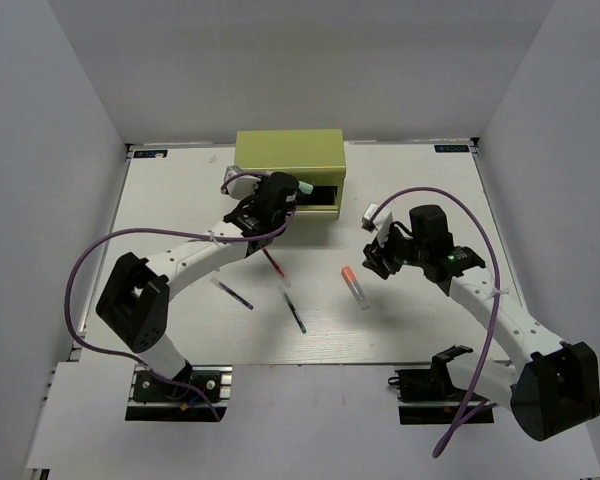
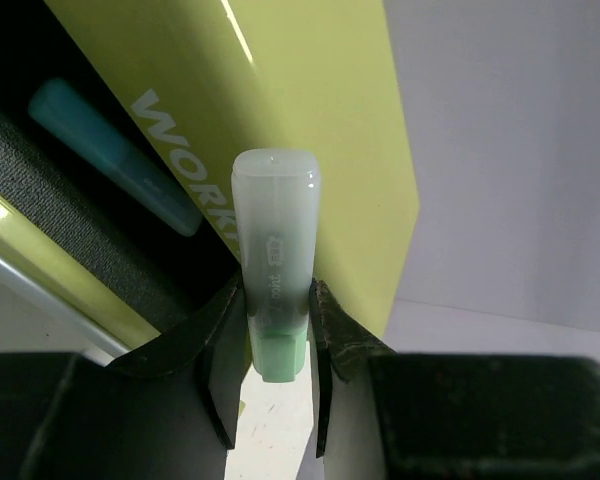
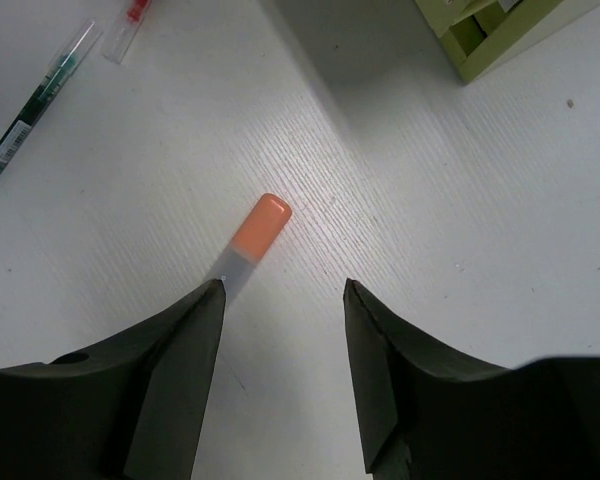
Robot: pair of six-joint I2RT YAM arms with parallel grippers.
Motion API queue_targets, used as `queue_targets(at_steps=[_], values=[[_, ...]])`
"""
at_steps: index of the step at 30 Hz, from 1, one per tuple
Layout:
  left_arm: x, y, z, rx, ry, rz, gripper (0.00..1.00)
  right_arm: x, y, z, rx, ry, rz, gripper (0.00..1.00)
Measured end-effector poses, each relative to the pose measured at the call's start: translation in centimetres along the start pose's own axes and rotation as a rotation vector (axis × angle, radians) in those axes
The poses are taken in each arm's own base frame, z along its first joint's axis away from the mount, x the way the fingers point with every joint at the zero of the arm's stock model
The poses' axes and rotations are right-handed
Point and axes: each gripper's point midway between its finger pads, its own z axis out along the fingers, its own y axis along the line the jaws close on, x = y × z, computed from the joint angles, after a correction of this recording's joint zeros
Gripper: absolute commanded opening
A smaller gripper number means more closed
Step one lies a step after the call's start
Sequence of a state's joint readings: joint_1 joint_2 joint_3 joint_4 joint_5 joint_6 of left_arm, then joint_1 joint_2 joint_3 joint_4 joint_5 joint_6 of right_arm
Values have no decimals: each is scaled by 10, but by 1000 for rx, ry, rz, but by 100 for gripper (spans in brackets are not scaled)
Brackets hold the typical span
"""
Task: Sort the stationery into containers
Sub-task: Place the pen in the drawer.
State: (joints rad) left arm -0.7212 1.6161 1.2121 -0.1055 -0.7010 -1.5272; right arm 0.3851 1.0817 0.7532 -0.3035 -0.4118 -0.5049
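The olive yellow-green tool chest (image 1: 290, 152) stands at the back of the table with a front drawer open. My left gripper (image 1: 282, 197) is at that drawer, shut on a pale green marker (image 2: 275, 240) that points at the chest's lettered front (image 2: 310, 100). A light blue marker (image 2: 110, 155) lies inside the drawer. My right gripper (image 1: 378, 264) hovers open over the table with nothing between its fingers. The white marker with an orange cap (image 3: 262, 225) lies just ahead of its left fingertip (image 3: 205, 310) and runs under it.
On the table between the arms lie a red pen (image 1: 273, 264), a dark blue pen (image 1: 235, 294) and a teal-green pen (image 1: 294, 310). The right wrist view shows the teal-green pen (image 3: 30, 125) at far left and the chest's corner (image 3: 500, 30) at top right.
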Motion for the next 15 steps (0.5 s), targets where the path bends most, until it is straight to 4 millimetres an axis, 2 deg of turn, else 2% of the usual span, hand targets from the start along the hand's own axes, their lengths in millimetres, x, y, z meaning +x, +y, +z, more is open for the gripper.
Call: queue_targets(at_steps=[3,4,5,6,8,9,10,12,15], values=[[3,6,6,-12,-2,0,1,0,0,1,-2,1,4,66],[4,7,8,-14,-3,0,8,1,0,1,-4,2,5,66],[5,9,8,-17,-2,1,17,2,0,3,-5,4,6,67],[5,10,9,-21,-2,3,34,2,0,4,-7,7,7,67],[5,11,9,-24,-1,5,51,4,-1,7,-10,13,13,69],[6,12,9,-26,0,7,65,6,-1,8,-13,18,17,69],[6,12,9,-27,1,5,71,8,-1,10,-16,24,21,69],[6,12,9,-28,5,4,80,11,-1,13,-21,35,30,69],[7,12,9,-31,6,-1,81,17,-1,18,-27,54,49,69]])
